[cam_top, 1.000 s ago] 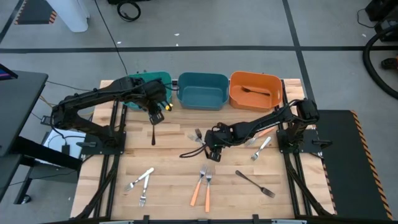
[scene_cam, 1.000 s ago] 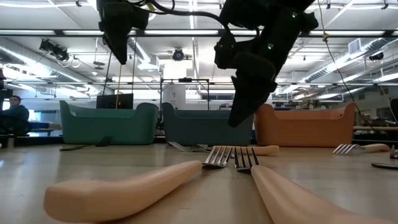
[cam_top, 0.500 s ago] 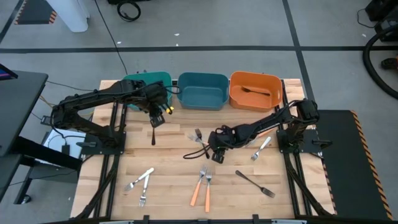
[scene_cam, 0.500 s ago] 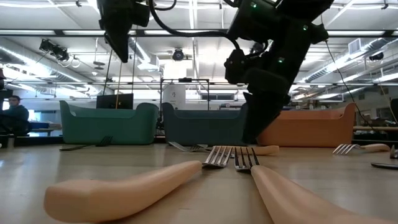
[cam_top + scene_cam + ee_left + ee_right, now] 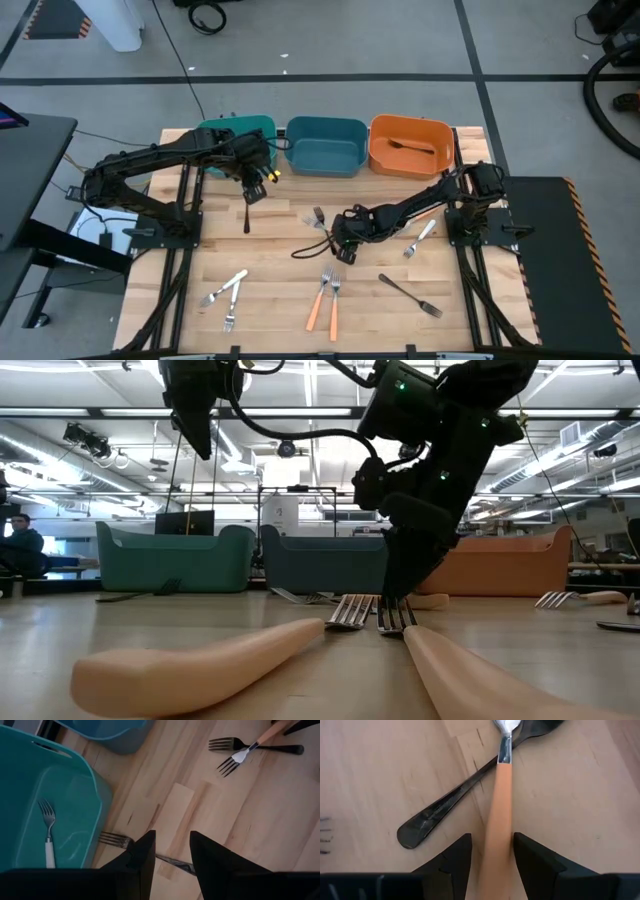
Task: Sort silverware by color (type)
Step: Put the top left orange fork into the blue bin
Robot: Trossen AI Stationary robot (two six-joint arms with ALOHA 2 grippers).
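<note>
Forks are lying scattered all over the wooden table (image 5: pixel 270 265). Going from the left in the overhead view: two white-handled forks (image 5: pixel 226 290) are sitting near the front left corner. Further back, a black fork (image 5: pixel 246 214) is lying on the wood just in front of the teal bin (image 5: pixel 262 127). The left gripper (image 5: pixel 252 180) is hanging in the air right above that fork, next to the teal bin, and its fingers (image 5: pixel 142 857) are standing apart with nothing between them. Its wrist camera is also showing a white-handled fork (image 5: pixel 48 832) lying inside the teal bin.

Next along the back is the blue bin (image 5: pixel 325 145). In the middle of the table, the right gripper (image 5: pixel 340 233) is sitting low over a little pile where an orange-handled fork (image 5: pixel 500 815) is crossing a black fork (image 5: pixel 455 802). Its fingers (image 5: pixel 452 857) are spread on either side of the orange handle, and I can't tell if they're touching it yet. Toward the front, a pair of orange-handled forks (image 5: pixel 325 295) is lying side by side.

Further right, another black fork (image 5: pixel 410 295) is lying at an angle, and one more orange-handled fork (image 5: pixel 420 237) is sitting close to the right arm's base. The orange bin (image 5: pixel 410 145) at the back right is holding one dark fork (image 5: pixel 410 147).
</note>
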